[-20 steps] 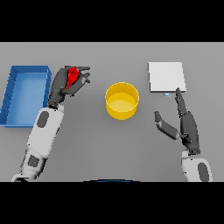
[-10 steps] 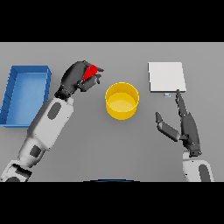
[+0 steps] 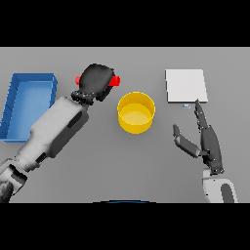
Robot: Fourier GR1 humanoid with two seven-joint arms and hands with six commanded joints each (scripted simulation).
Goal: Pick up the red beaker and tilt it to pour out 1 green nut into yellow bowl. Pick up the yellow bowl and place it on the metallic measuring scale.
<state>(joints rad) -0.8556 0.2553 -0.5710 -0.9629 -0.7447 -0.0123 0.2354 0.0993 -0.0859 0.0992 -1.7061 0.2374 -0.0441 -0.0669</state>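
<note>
Grey table (image 3: 97, 171) carries round yellow plastic bowl (image 3: 136, 112). Left robot hand (image 3: 96, 81) clenched round small red beaker (image 3: 114, 81), held just left of bowl. Right robot hand (image 3: 205, 139) relaxed, fingers straight, right of bowl, near square metallic scale (image 3: 185, 86). Advice: bring spout over bowl rim, tilt slowly for one nut.

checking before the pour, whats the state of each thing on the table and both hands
red beaker: off the table, held sideways in the left hand, not yet over the bowl
left hand: shut around the beaker
yellow bowl: upright on the table, no nut visible inside
scale: flat, nothing on it
blue tray: nothing visible inside
right hand: open, idle beside the scale
</note>
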